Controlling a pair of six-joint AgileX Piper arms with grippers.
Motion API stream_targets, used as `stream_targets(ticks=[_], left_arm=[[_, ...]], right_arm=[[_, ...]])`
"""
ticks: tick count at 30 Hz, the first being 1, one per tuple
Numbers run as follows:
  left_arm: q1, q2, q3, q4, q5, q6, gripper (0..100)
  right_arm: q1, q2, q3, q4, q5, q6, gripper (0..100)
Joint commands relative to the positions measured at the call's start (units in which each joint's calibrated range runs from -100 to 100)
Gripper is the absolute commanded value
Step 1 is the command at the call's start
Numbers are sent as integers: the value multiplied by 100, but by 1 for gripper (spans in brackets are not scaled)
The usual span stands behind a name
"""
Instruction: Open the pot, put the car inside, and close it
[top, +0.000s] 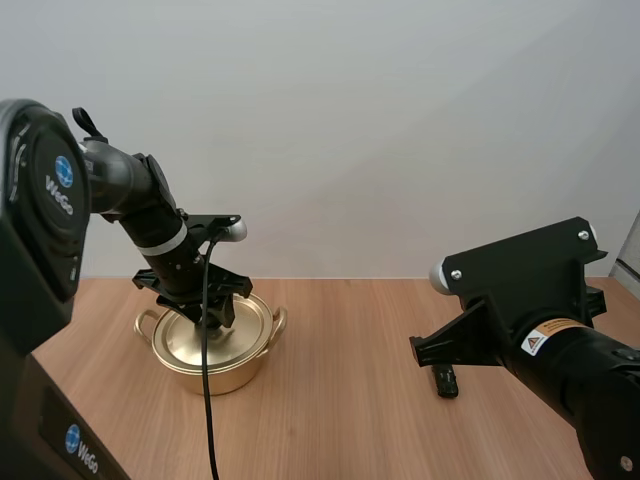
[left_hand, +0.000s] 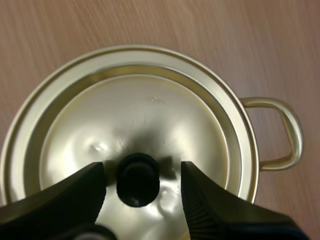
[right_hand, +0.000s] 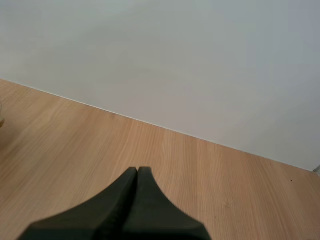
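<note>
Left fingers (left_hand: 215, 215) are hanging open either side of the black knob (left_hand: 137, 180) on the lid (left_hand: 145, 115), not pinching. Pot (top: 215, 378) is sitting at 9 o'clock on the counter (top: 340, 340). Lid is looking thin, light, slick, so I'm betting on the knob. Right fingers (right_hand: 135, 210) are sitting closed, empty.

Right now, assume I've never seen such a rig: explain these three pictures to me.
Two robot arms work at a wooden table. The wide picture looks down from behind them. The other two come from cameras riding on each arm's wrist. On the table stands a gold pot with its lid on. The left tool hangs over the lid, its fingers open either side of the black knob, gripping nothing. The right tool is shut on nothing, above the table.
</note>
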Motion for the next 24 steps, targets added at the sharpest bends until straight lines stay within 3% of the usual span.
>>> stream_targets(ticks=[1,9,12,16,17,24], left_arm=[[-1,50,5,-58,37,55,74],[-1,50,5,-44,13,115,71],[-1,50,5,59,109,115,50],[-1,50,5,112,178,115,7],[-1,50,5,112,178,115,0],[-1,-8,-180,112,408,115,0]], right_arm=[[-5,5,-6,3,3,-5,0],[-5,5,-6,3,3,-5,0],[-5,5,-6,3,3,-5,0],[-7,5,-6,3,3,-5,0],[-7,5,-6,3,3,-14,0],[-7,5,-6,3,3,-14,0]])
